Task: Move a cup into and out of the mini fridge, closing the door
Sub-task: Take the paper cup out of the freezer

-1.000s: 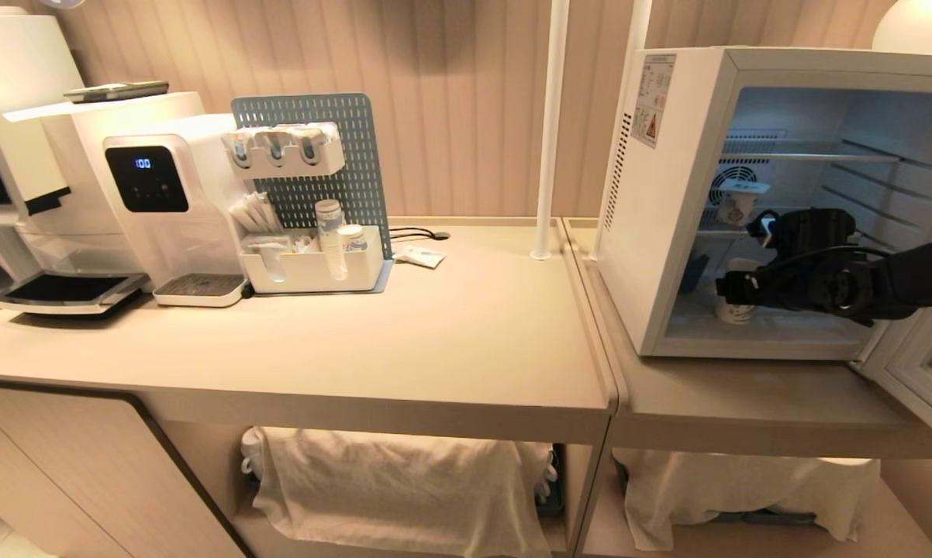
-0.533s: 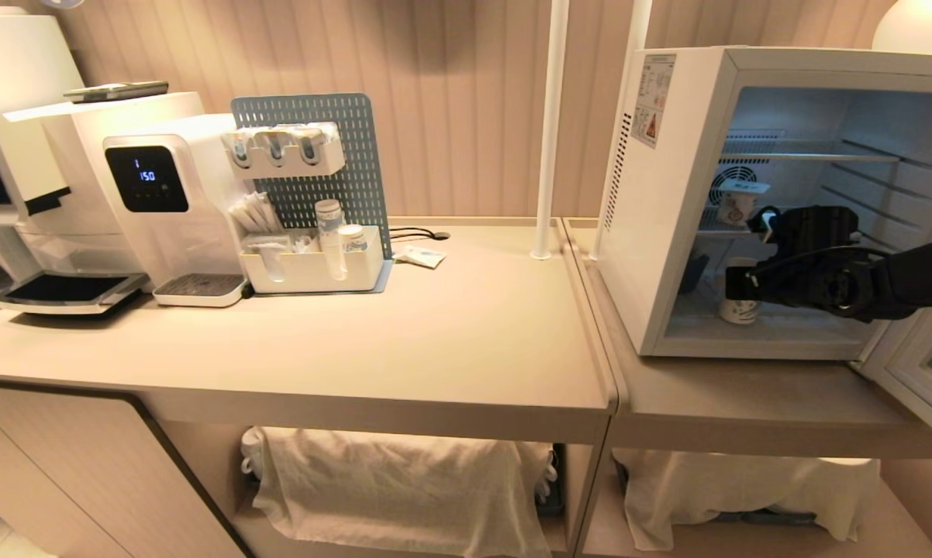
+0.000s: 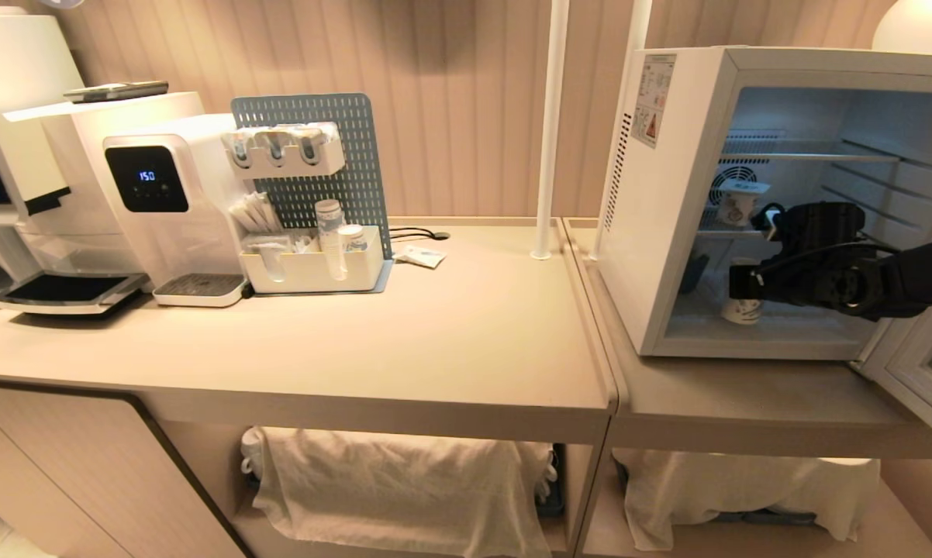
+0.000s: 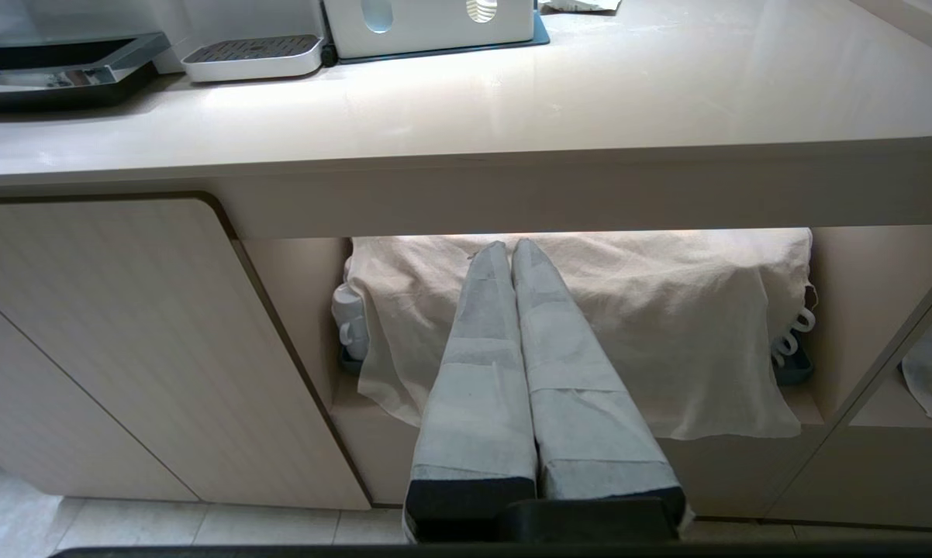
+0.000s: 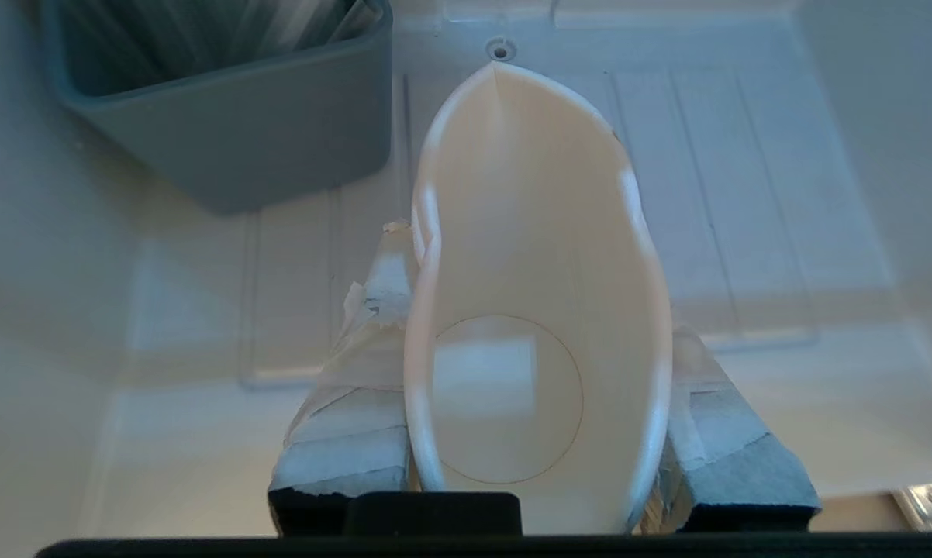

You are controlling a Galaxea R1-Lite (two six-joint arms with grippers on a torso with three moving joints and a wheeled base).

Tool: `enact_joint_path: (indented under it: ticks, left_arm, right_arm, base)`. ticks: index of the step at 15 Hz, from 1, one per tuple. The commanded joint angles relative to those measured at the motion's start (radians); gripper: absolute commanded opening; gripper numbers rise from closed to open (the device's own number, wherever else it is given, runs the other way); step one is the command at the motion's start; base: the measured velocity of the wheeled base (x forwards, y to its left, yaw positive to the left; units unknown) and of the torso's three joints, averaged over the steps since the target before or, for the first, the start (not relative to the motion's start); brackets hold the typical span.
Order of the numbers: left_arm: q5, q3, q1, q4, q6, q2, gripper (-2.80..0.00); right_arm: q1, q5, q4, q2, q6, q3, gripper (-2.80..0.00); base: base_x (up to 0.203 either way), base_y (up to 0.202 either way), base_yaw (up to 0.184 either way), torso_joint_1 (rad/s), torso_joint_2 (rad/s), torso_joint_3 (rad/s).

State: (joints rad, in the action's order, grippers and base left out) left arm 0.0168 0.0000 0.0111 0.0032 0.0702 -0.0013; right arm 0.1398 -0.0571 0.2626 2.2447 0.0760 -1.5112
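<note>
You've got the mini fridge [image 3: 671, 232] on the right table [image 3: 745, 403], the door [image 3: 919, 372] swung open at the table's right edge. Right pincer [image 3: 737, 283] is inside the lower compartment, gripping the cup [image 3: 741, 310] on the fridge floor. A small tub [image 3: 737, 203] sits on the middle wire shelf. On the left table [image 3: 404, 341], a water dispenser [image 3: 167, 201] and pegboard organizer [image 3: 315, 201] line the back edge.

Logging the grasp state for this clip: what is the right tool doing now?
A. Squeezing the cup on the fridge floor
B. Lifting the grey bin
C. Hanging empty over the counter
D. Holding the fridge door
A: the right tool has a finger on each side of the cup, whose rim is pressed oval, inside the fridge.
</note>
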Motion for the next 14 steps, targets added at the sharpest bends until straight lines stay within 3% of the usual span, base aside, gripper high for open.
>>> enact_joint_path:
  ticks: [1, 8, 14]
  left_arm:
    - [0.0, 0.0, 0.0, 0.0, 0.0, 0.001, -2.8]
    - [0.0, 0.0, 0.0, 0.0, 0.0, 0.001, -2.8]
    - [0.0, 0.0, 0.0, 0.0, 0.0, 0.001, -2.8]
  right_arm:
    - [0.0, -0.001, 0.001, -0.038, 0.001, 0.027, -2.8]
    - [0.0, 0.006, -0.058, -0.23, 0.009, 0.132, -2.8]
    - [-0.014, 0.005, -0.37, -0.496, 0.019, 0.189, -2.8]
  base:
    - [0.0, 0.0, 0.0, 0.0, 0.0, 0.0]
    - [0.0, 0.0, 0.0, 0.0, 0.0, 0.0]
    - [0.0, 0.0, 0.0, 0.0, 0.0, 0.0]
